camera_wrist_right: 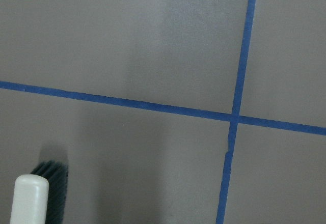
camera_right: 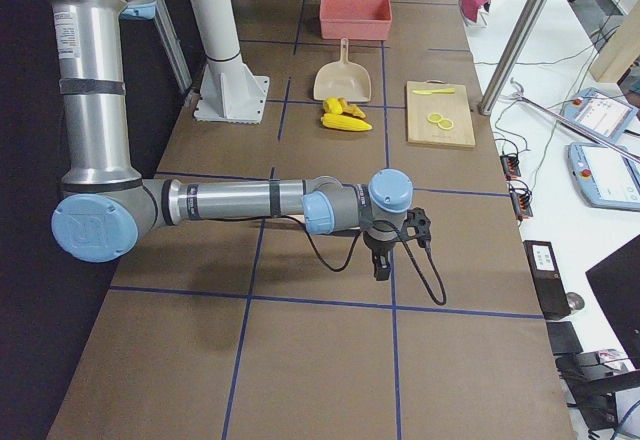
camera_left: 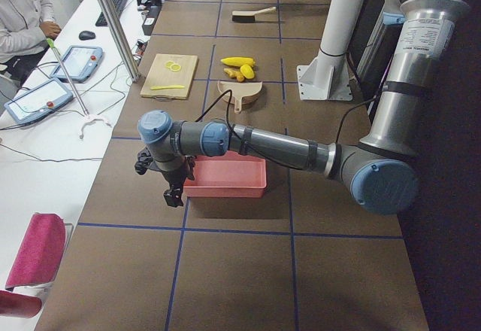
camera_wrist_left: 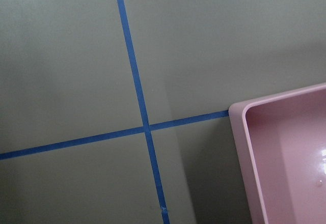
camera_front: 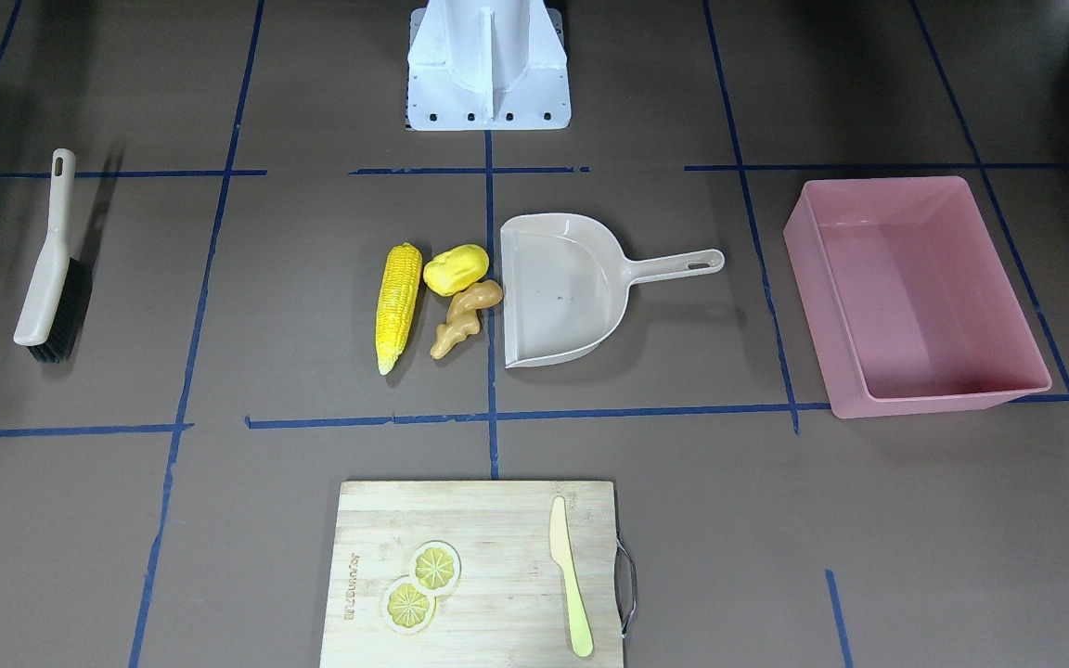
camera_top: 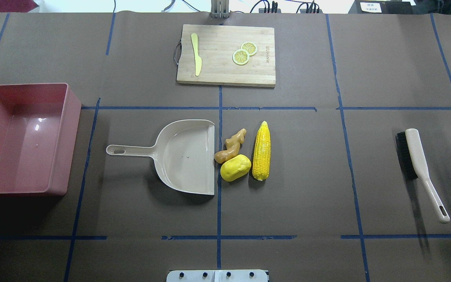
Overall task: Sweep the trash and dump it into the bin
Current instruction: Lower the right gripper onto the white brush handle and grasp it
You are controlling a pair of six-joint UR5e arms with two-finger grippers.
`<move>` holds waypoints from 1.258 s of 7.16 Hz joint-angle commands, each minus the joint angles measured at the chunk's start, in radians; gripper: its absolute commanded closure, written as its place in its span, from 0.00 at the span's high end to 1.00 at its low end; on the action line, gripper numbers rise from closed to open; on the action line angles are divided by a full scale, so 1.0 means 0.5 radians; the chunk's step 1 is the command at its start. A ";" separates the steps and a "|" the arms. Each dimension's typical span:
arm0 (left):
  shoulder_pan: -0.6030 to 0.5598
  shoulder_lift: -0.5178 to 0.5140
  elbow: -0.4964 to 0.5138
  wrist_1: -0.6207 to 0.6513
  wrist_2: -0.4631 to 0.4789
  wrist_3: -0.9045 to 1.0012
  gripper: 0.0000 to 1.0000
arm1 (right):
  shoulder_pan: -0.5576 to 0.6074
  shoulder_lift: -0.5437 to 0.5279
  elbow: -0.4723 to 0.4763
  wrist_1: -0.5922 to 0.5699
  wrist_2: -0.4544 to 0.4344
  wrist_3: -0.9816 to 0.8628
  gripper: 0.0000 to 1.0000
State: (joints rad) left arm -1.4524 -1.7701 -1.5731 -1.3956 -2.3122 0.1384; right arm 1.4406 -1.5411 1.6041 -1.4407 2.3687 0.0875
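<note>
Both sets of jaws stand open. The left gripper (camera_left: 173, 195) and the right gripper (camera_right: 381, 268) show only in the side views, small and dark. Neither wrist camera catches a fingertip, and the overhead and front-facing views show no arm at all.

The left wrist view cuts the bin (camera_top: 73, 149) down to one pink corner at its right edge. The right wrist view shows only the end of the brush (camera_top: 417, 164), clipped at its lower left corner.

The left jaws hang just beside a corner of the bin, above the table and outside its rim. The trash lies well apart from both sets of jaws, between them on the table (camera_top: 307, 196).

Count three pieces of trash:
- one corn cob (camera_top: 261, 150)
- one yellow potato lump (camera_top: 235, 167), touching the ginger root
- one ginger root (camera_top: 231, 145), touching the mouth of the dustpan

There is one dustpan (camera_top: 182, 156), one bin and one brush. One cutting board (camera_top: 225, 74) carries two overlapping lemon slices (camera_top: 245, 53) and one knife (camera_top: 196, 58).
</note>
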 commanded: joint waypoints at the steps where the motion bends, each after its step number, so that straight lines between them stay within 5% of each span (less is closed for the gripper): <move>1: 0.079 -0.003 -0.041 -0.013 0.075 -0.010 1.00 | 0.000 -0.022 0.010 0.001 0.009 0.012 1.00; 3: 0.082 0.009 -0.057 -0.016 0.056 -0.004 1.00 | -0.146 -0.050 0.141 0.001 0.116 0.036 1.00; 4: 0.091 0.000 -0.045 -0.040 0.056 -0.001 1.00 | -0.245 -0.144 0.333 0.004 0.110 0.340 1.00; 7: 0.091 0.027 -0.087 -0.130 0.044 0.009 1.00 | -0.569 -0.405 0.736 0.092 -0.061 0.894 1.00; 9: 0.116 0.024 -0.121 -0.133 0.044 0.006 1.00 | -0.843 -0.687 0.753 0.789 -0.184 1.552 1.00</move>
State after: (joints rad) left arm -1.4026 -1.7577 -1.6247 -1.4603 -2.2901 0.1428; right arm 1.1069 -1.7969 1.9686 -1.2480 2.3107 0.6711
